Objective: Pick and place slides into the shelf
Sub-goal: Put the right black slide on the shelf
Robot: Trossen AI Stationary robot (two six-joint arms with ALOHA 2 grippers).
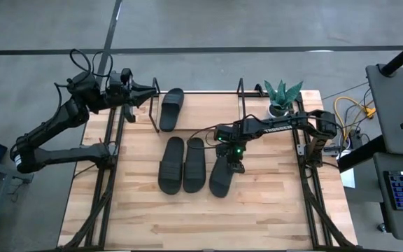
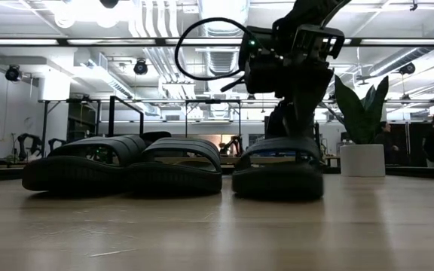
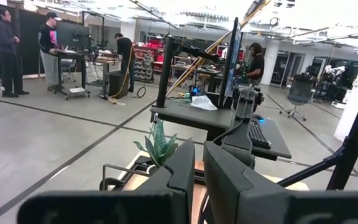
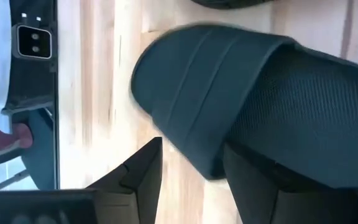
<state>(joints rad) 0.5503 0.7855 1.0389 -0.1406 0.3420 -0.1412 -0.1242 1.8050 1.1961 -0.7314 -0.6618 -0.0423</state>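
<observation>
Desk (image 1: 271,210) of pale wood carries everything. Shelf (image 1: 208,112) runs across its 12 o'clock edge, with one slide (image 1: 171,109) lying at the shelf's 9 o'clock end. Three more slides sit at the desk's centre: a touching pair (image 1: 182,164) and, just beside it toward 3 o'clock, a single slide (image 1: 223,175). Right gripper (image 1: 234,162) stands over this single slide, jaws spread astride its strap. Left gripper (image 1: 152,89) hovers by the shelf's 9 o'clock end, jaws pressed together. Potted plant (image 1: 283,96) occupies the 1 o'clock corner.
</observation>
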